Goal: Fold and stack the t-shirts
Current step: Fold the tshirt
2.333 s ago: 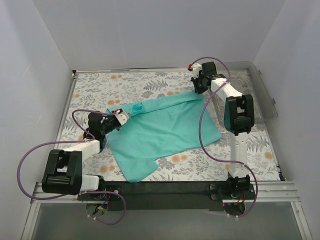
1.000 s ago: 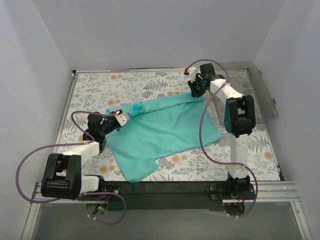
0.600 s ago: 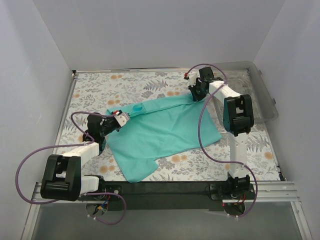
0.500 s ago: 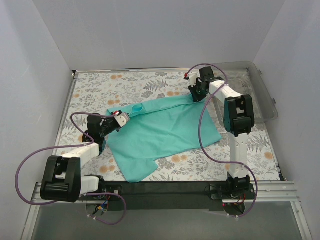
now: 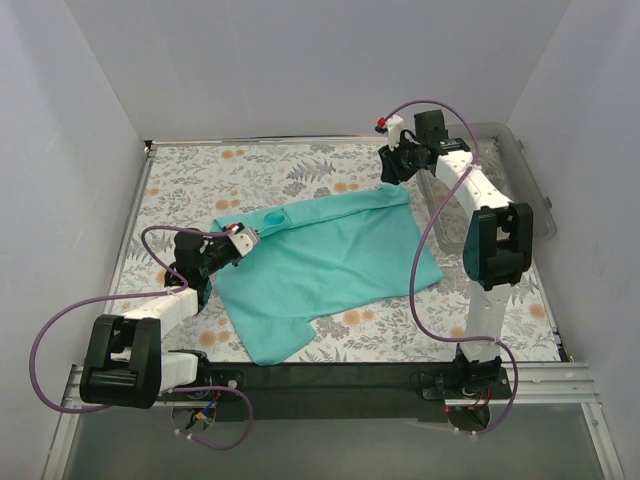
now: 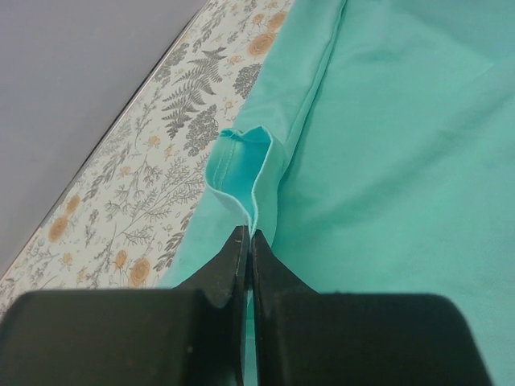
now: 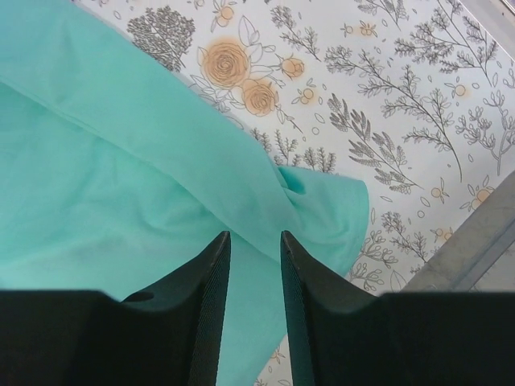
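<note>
The teal t-shirt (image 5: 330, 255) lies spread and rumpled across the middle of the floral table (image 5: 200, 175), its left edge pinched tight by the left gripper (image 5: 244, 238), while the right gripper (image 5: 392, 172) hangs over its far right corner, jaws slightly parted, holding nothing.

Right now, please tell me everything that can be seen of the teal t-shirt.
The t-shirt is plain teal, soft thin fabric, without print. It lies spread but wrinkled on the flowered table cover, one short sleeve toward the near edge, its far edge folded over. The left fingers are shut on a hem at its left end, where the fabric stands up in a loop. The right fingers stand open above its far right corner.
</note>
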Controlling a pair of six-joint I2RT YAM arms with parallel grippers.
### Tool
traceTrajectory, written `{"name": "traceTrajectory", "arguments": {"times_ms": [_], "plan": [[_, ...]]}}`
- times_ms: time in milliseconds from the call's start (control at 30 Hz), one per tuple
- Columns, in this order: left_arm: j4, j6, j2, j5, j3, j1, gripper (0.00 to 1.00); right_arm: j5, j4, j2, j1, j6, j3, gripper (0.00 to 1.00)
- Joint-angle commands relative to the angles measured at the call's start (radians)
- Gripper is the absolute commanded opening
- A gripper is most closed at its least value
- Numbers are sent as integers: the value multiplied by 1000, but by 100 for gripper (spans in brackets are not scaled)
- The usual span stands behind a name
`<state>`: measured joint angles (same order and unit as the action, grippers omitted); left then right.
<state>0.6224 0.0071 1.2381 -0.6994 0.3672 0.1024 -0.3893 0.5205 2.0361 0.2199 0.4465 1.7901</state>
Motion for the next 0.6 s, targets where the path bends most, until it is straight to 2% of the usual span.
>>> {"name": "traceTrajectory", "arguments": {"times_ms": [0,67,100,133,167,267,367,433,467,533,567], "plan": [[-67,16,-19,-9,4,11,0,-72,-7,-30,-2,-14,-30,34],[-81,10,-26,4,4,14,19,-82,-7,-45,-2,-17,-57,35],[-70,-36,-34,17,6,16,34,-97,-7,-57,-2,-19,-75,35],[-66,-67,-48,32,10,16,65,-103,-7,-63,-2,-20,-83,36],[-66,-94,-83,50,15,16,76,-109,-7,-73,-2,-22,-92,36],[-79,-214,-162,115,47,16,80,-138,-13,-109,-2,-28,-130,36],[-128,-358,-171,156,116,14,82,-160,-16,-149,-2,-40,-178,37],[-203,-453,-128,201,191,14,84,-187,-19,-180,-2,-51,-205,37],[-314,-543,-97,201,281,14,84,-200,-17,-189,-2,-54,-234,37],[-441,-591,32,131,387,14,84,-221,-19,-223,-4,-58,-265,37],[-534,-645,85,114,476,14,80,-232,-19,-235,-4,-57,-296,37]]}}
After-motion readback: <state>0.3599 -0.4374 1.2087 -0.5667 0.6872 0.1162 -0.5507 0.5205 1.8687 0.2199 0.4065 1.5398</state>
